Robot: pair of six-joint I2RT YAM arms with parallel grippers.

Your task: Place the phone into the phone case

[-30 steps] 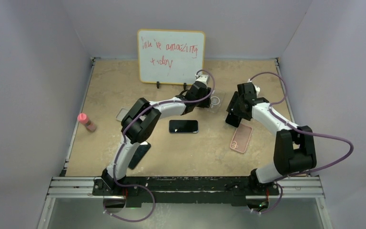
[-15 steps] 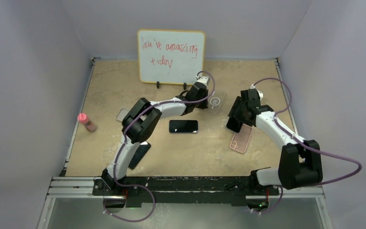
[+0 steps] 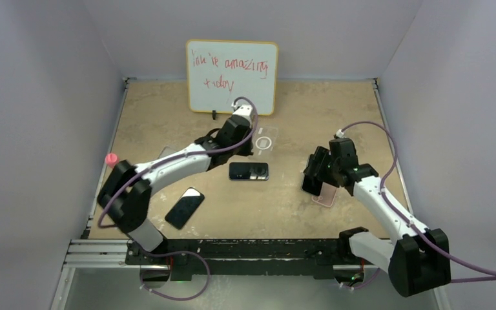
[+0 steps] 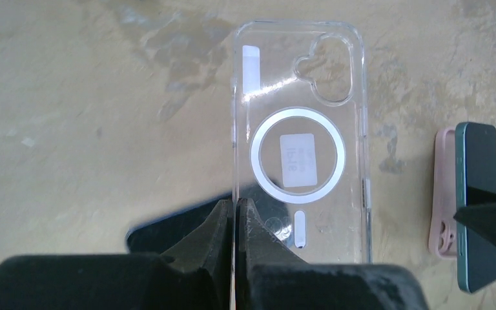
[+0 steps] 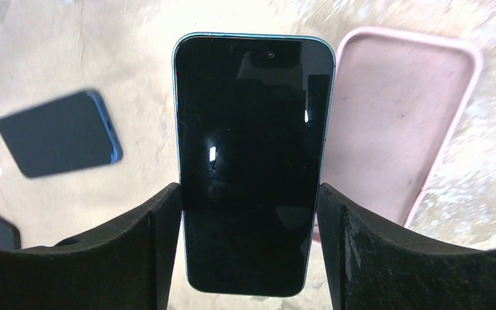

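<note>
My left gripper (image 4: 237, 210) is shut on the left side wall of a clear phone case (image 4: 297, 135) with a white ring on its back. It holds the case over the table, above a dark phone (image 4: 168, 226). In the top view the left gripper (image 3: 248, 140) and clear case (image 3: 265, 141) sit just in front of the whiteboard. My right gripper (image 5: 248, 194) is shut on the long sides of a teal-edged phone (image 5: 252, 161), screen facing the camera. That phone (image 3: 310, 183) hangs beside an empty pink case (image 5: 394, 129) lying on the table (image 3: 326, 195).
A black phone (image 3: 248, 171) lies mid-table just near of the clear case. Another black phone (image 3: 184, 207) lies at the front left. A whiteboard (image 3: 231, 76) stands at the back. A pink-capped bottle (image 3: 111, 158) stands at the left edge, partly behind my left arm.
My left arm has carried the clear case left and nearer, its elbow swinging out left and uncovering the front-left phone. My right arm has drawn nearer with the teal-edged phone.
</note>
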